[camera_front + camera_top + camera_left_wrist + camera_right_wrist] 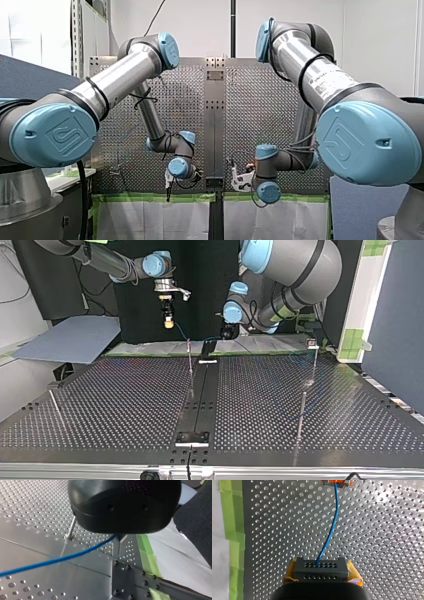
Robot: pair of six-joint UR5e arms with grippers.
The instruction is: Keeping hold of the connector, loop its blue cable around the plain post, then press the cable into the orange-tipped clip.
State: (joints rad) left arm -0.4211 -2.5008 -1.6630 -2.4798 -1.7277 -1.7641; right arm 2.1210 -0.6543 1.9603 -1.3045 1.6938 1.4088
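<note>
Connector, dark grey, holed face: clamped between the yellow pads of my right gripper, held above the perforated worktop. Blue cable: leaves the connector's face and runs ahead to the orange-tipped clip. In the left wrist view it passes under my left gripper, black; whether that gripper grasps it cannot be told. Thin post: upright, near the cable, not touching. Green tape: along the worktop's edge.
</note>
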